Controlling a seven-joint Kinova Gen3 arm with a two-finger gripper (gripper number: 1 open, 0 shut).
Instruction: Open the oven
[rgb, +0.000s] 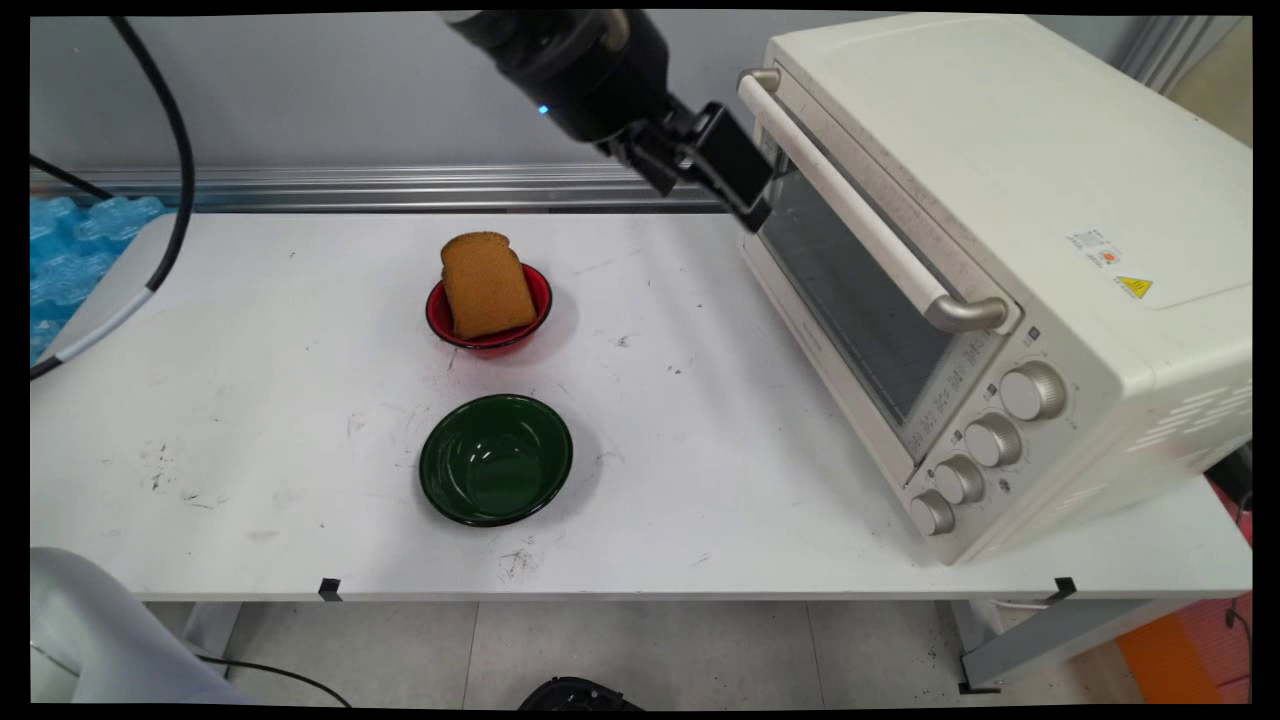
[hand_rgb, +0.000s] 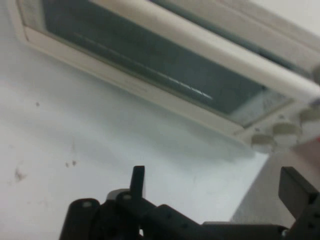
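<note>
My black gripper (rgb: 745, 180) hangs high at the back of the table, right by the far end of the cream toaster oven's (rgb: 1000, 270) door handle (rgb: 850, 200). Its fingers (hand_rgb: 138, 181) stand wide apart with nothing between them, so it is open. The oven door is closed; the hand view shows its glass window (hand_rgb: 165, 65) and handle (hand_rgb: 215, 47) just ahead, with the knobs (hand_rgb: 285, 131) at the right. A slice of brown bread (rgb: 486, 284) leans in a small red bowl (rgb: 440, 318) mid-table. An empty dark green bowl (rgb: 496, 458) sits in front of it.
The oven fills the table's right side, with several knobs (rgb: 985, 440) on its front corner. A black cable (rgb: 170, 170) hangs at the left above blue packing material (rgb: 70, 250). A metal rail (rgb: 380, 187) runs along the table's back edge.
</note>
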